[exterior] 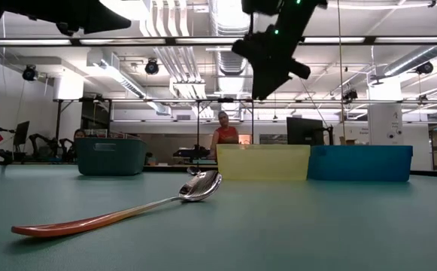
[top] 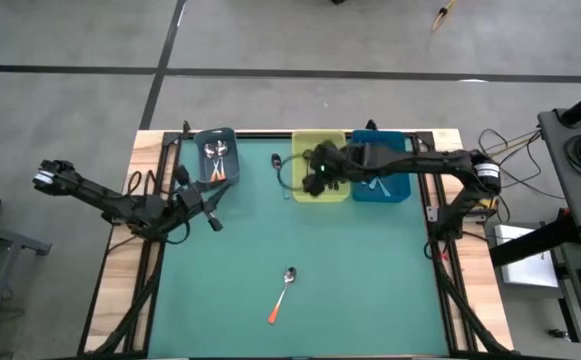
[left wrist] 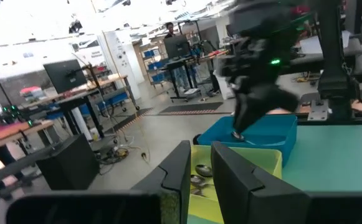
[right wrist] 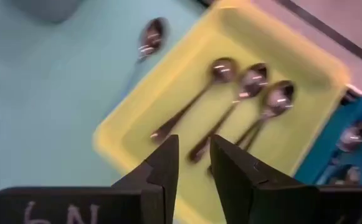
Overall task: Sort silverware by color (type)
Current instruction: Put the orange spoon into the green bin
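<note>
Looking down, high view: we see the right gripper (top: 320,178) above the shallow yellow plastic bin (top: 300,150), between the grey-blue bin (top: 232,150) and the bright blue bin (top: 402,190). An orange-handled metal spoon (top: 281,294) lies alone on the teal table (top: 370,270); a blue-handled spoon (top: 276,160) lies just beside the yellow bin. The left gripper (top: 212,205) waits near the grey-blue bin.

Low view: we find the orange-handled spoon (exterior: 120,210) nearest, with the three bins far behind.

Left wrist view: our left gripper (left wrist: 200,163) shows a narrow gap, holding nothing.

Right wrist view: only here we count three dark-handled spoons (right wrist: 230,112) in the yellow bin (right wrist: 131,134); the right gripper (right wrist: 193,152) is narrowly parted and empty. White handwriting on it looks like "6N".
</note>
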Motion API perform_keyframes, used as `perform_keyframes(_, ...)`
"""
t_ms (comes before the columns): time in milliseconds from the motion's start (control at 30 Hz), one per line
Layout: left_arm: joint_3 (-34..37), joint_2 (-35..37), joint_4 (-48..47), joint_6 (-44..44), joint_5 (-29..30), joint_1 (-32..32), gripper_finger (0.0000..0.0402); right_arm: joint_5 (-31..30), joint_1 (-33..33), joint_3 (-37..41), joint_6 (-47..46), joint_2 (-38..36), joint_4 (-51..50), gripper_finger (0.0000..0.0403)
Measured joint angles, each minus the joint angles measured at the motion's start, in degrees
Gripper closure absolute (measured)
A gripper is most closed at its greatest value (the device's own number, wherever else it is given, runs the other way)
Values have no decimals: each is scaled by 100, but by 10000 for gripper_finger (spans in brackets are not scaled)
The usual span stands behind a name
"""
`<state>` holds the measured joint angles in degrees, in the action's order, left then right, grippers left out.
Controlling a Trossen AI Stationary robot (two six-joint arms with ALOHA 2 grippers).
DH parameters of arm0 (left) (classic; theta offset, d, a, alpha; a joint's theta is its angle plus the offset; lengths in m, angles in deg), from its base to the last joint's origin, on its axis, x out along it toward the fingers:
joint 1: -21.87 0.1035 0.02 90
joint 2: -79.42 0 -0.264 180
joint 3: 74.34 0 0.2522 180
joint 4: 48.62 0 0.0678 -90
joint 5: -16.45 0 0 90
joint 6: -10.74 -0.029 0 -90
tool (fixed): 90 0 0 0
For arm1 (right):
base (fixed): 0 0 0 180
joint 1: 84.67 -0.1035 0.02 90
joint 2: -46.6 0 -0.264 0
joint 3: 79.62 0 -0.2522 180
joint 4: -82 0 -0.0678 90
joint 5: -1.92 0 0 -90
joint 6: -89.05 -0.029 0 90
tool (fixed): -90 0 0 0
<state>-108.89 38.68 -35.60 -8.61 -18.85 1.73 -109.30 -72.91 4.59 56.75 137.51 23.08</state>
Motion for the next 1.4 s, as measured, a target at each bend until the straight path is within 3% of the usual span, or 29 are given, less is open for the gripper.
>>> perform_keyframes(267,-2,-441,-9,1004,0,-2,355,-2,-1028,640,525,-392,157,338)
perform_keyframes(500,-2,-992,-19,2716,-205,-11,355,12,-1716,1655,1314,-497,1340,344)
perform_keyframes(700,-6,-1372,96,4266,-1230,-13,355,18,-1889,2562,1726,-569,2675,344)
perform_keyframes(833,-93,-1752,99,5166,-1408,-56,355,14,-1872,3043,1742,-691,3144,344)
perform_keyframes(1033,-598,-2543,38,5461,-1533,-190,355,16,-1874,3412,1947,-1181,3256,344)
perform_keyframes(1233,-1507,-3337,-1021,5729,-2004,-234,355,14,-1898,3531,1929,-1957,3311,344)
perform_keyframes(1400,-2549,-4051,-3163,6685,-2159,-304,355,15,-1913,3804,1890,-2420,3531,344)
